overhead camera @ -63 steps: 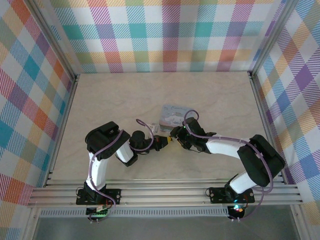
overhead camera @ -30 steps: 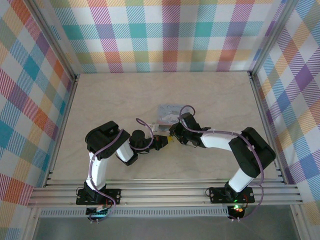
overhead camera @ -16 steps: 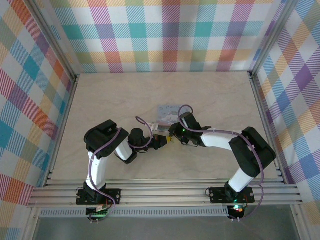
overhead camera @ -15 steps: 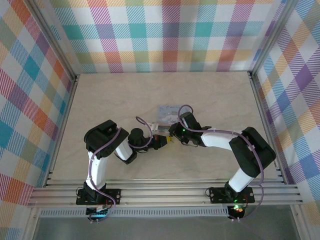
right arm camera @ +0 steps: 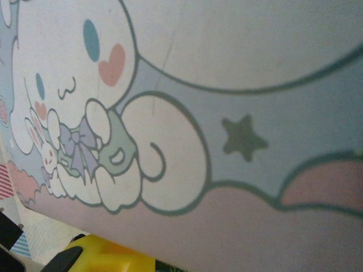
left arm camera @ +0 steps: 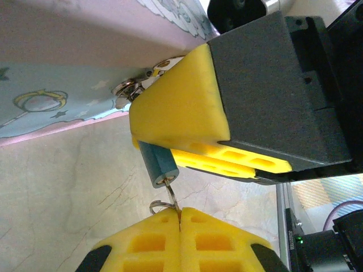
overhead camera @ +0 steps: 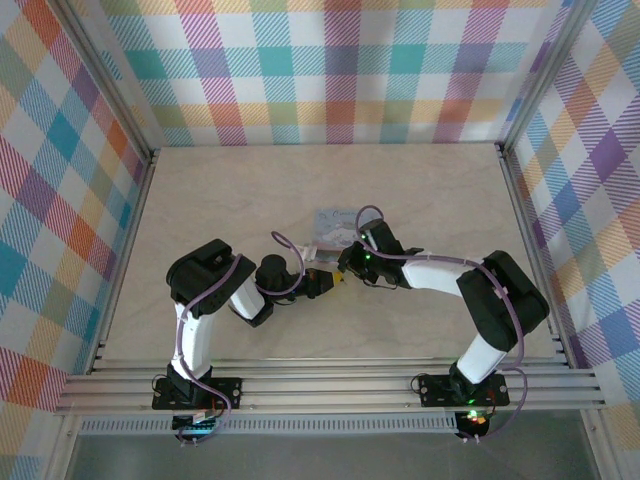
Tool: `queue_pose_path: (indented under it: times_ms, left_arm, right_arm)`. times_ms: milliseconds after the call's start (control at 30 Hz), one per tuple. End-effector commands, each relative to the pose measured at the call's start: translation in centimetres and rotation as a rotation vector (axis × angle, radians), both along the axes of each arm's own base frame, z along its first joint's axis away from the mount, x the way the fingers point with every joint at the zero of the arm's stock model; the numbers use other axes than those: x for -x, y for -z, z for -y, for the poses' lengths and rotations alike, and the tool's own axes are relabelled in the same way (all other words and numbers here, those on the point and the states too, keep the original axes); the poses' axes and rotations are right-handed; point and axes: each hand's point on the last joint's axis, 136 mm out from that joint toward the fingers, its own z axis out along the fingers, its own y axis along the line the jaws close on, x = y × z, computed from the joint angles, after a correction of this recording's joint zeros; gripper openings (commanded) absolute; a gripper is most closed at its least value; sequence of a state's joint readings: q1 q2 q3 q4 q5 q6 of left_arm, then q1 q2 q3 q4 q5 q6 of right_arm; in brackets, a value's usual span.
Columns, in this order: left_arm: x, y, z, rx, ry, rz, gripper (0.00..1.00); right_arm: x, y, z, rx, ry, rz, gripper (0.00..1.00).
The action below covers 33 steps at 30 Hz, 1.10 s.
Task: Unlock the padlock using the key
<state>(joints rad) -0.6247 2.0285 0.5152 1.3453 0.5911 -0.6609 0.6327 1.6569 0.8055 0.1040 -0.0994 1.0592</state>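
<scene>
Left wrist view: my left hand (left arm camera: 180, 214), clamped on the key (left arm camera: 172, 196), sits six o'clock of the padlock (left arm camera: 158, 164), whose axis runs eleven-to-five.

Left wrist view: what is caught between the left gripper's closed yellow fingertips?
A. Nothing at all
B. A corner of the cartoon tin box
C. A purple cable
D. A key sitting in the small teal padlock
D: the left gripper is shut on a key that sits in the teal padlock, while the tin box lies apart above.
</scene>
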Motion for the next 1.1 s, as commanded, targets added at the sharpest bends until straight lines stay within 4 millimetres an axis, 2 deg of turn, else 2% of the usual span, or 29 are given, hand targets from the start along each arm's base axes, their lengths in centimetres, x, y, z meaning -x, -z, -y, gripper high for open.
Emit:
queue_pose_path:
  times_ms: [0, 233, 333, 533, 733, 833, 867, 1067]
  left_arm:
    - [-1.0, 0.8, -0.8, -0.077, -0.033, -0.002, 0.0]
    - [-2.7, 0.7, -1.1, -0.209, -0.054, 0.057, 0.0]
    - [-2.8, 0.3, -1.3, -0.266, -0.047, 0.119, 0.0]
    - [-0.8, -0.1, -1.1, -0.492, 0.005, 0.353, 0.0]
    - [0.2, -0.9, -1.7, -0.674, -0.036, 0.558, 0.0]
    - [0.3, -0.6, -1.8, -0.68, -0.034, 0.553, 0.0]
    - [0.4, -0.5, -1.6, -0.671, -0.031, 0.543, 0.0]
    - [0.5, 0.4, -1.3, -0.537, -0.044, 0.384, 0.0]
  right_arm:
    - [1.8, 1.4, -0.1, 0.03, -0.066, -0.1, 0.0]
    - [2.8, 1.2, 0.0, 0.073, -0.112, -0.158, 0.0]
    - [3.0, 0.9, 0.1, 0.08, -0.12, -0.17, 0.0]
    - [3.2, -0.1, -0.2, 0.071, -0.139, -0.188, 0.0]
    - [3.9, 0.1, -0.3, 0.054, -0.157, -0.238, 0.01]
    - [4.2, 0.0, -0.1, 0.044, -0.152, -0.241, 0.1]
    - [4.3, 0.0, 0.0, 0.043, -0.149, -0.242, 0.2]
    - [4.5, -1.4, 1.3, 0.052, -0.109, -0.185, 0.56]
